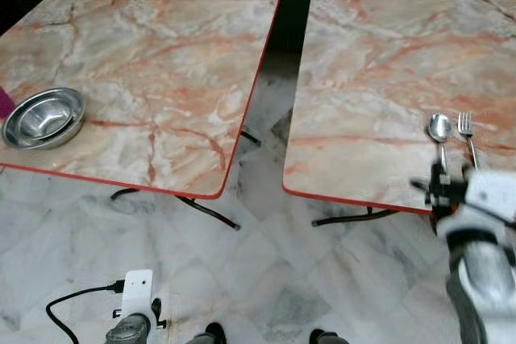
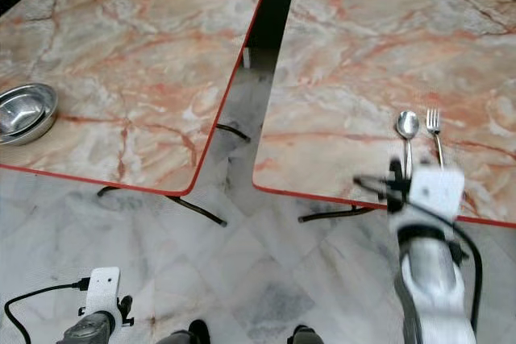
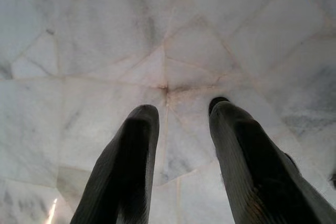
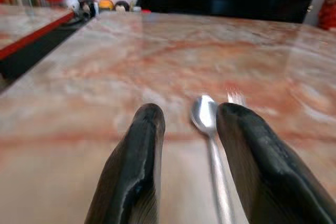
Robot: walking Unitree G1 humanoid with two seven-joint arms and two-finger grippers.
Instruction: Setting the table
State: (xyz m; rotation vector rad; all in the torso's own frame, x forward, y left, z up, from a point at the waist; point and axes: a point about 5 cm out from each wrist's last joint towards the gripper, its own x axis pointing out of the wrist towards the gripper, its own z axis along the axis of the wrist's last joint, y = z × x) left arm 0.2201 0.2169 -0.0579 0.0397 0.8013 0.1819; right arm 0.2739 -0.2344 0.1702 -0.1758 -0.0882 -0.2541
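Right gripper (image 4: 184,124): fingers spread, nothing clamped, low over the near edge of the right table (image 1: 379,62). Spoon (image 4: 207,124) handle runs up the gap between the two fingers, closer to one of them; contact can't be judged. Spoon bowl sits just past the fingertips. Fork (image 4: 236,98) tines peek out beside the spoon bowl, blurred.

Head view: right arm (image 2: 431,279) comes up from 5 o'clock, wrist housing covering the spoon and fork handles at the table's near edge. Spoon (image 1: 439,130) and fork (image 1: 466,130) lie side by side, close and roughly parallel, heads pointing to 12 o'clock, fork on the 3 o'clock side of the spoon.

Left gripper (image 3: 181,114): fingers apart, empty, pointing down at the white marble floor (image 3: 105,40). Left arm (image 1: 133,316) hangs idle at 7 o'clock of the frame, black cable (image 1: 76,300) looping off it.

Left table (image 1: 161,62): same pink-veined marble top with red edge, separated from the right table by a dark gap. Steel bowl (image 1: 44,118) sits near its 8 o'clock corner, upright, looks like two stacked. Well apart from the cutlery.

Cluttered shelves at 12 o'clock, too blurred to identify.
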